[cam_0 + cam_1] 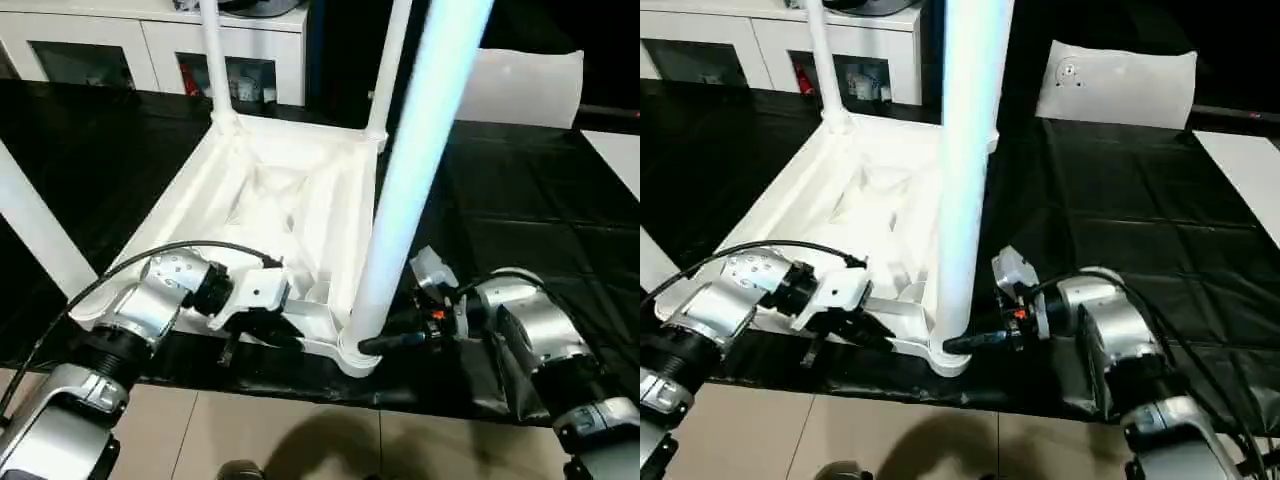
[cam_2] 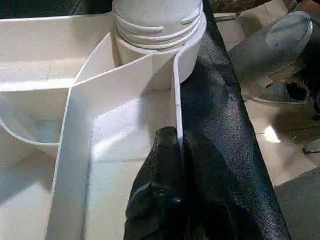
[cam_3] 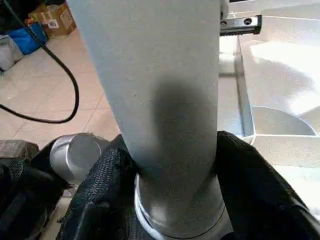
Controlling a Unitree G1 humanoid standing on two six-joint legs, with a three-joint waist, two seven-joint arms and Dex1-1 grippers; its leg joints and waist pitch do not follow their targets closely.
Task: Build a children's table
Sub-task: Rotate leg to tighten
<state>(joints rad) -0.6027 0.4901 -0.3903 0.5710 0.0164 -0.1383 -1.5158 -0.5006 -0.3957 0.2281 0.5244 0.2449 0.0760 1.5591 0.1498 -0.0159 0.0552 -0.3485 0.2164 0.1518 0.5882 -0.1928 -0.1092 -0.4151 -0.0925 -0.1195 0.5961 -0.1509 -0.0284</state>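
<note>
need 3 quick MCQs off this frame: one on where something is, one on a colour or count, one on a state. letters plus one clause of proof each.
1. Where is the right gripper?
A. at the base of the near leg
B. on the cabinet
C. at a far leg

2. What colour is the work table's cover?
A. white
B. black
C. red

3. What is the left gripper doing?
A. hanging open
B. gripping a leg
C. shut on the tabletop's edge

Answers:
1 A: its fingers flank the near leg just above the corner socket.
2 B: black sheet all round the upturned tabletop.
3 C: the left wrist view shows its fingers pinching the thin white rim.
</note>
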